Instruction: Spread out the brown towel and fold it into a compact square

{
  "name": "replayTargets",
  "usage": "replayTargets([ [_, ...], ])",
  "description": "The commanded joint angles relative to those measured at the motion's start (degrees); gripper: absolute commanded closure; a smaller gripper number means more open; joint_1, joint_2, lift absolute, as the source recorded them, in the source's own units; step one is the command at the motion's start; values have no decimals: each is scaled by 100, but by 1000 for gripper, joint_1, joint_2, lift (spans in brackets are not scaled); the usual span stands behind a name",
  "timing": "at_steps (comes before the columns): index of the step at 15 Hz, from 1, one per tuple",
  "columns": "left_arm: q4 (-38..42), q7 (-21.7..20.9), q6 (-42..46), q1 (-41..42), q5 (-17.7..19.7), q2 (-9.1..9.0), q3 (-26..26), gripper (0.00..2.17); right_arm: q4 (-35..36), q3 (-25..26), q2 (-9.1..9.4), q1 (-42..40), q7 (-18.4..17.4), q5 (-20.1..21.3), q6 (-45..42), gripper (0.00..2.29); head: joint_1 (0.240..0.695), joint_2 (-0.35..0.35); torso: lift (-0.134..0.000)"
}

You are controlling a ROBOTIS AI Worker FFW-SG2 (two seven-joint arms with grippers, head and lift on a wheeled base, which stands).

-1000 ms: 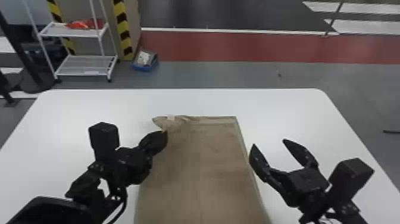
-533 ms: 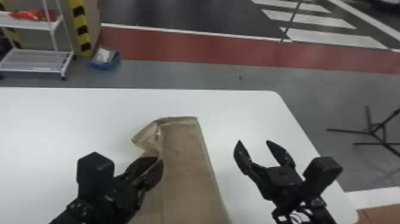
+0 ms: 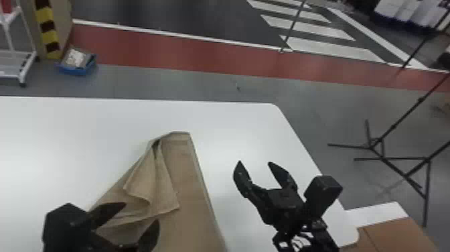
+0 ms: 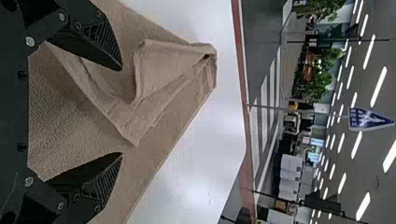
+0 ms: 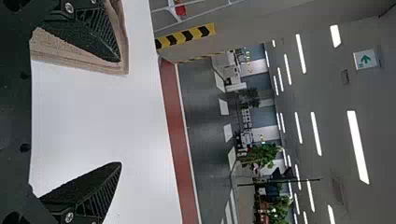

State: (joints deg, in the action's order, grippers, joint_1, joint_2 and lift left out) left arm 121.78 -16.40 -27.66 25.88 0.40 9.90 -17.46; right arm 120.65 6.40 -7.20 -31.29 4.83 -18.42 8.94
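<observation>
There is one brown towel point(image 3: 191, 181) and one table point(image 3: 67, 134). The left gripper point(image 3: 141, 213) and right gripper point(image 3: 254, 163) make two — four fingers point(image 3: 242, 179) in all. Beyond are one white shelf rack point(image 3: 11, 68), one blue bin point(image 3: 75, 70), one arrow sign point(image 5: 366, 59).

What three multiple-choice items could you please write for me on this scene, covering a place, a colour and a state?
1. Where does the right gripper appear in the head view?
A) Left of the towel
B) Right of the towel
C) Beyond the table's far edge

2. What colour is the table?
A) White
B) Green
C) Black

3. How does the towel lie?
A) Rolled into a tube
B) Folded into a neat square
C) Uneven, with a loose flap turned over

1: B, bare tabletop separates it from the towel's right edge.
2: A, its surface is plain white around the towel.
3: C, the creased flap rests crookedly on the cloth.
</observation>
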Motion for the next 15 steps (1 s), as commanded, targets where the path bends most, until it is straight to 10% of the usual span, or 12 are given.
replayTargets([
  [1,162,41,221,137,232,-6,524,140,-15,-34,9,0,44,-12,104,93,695,-337,-120],
  [5,109,858,1732,286,733,-76,1183,140,-296,-192,35,114,950,155,69,198,695,-193,-120],
  [15,-322,841,1979,146,926,-94,1245,144,-1122,-561,17,861,2532,1042,1106,475,695,10,-120],
])
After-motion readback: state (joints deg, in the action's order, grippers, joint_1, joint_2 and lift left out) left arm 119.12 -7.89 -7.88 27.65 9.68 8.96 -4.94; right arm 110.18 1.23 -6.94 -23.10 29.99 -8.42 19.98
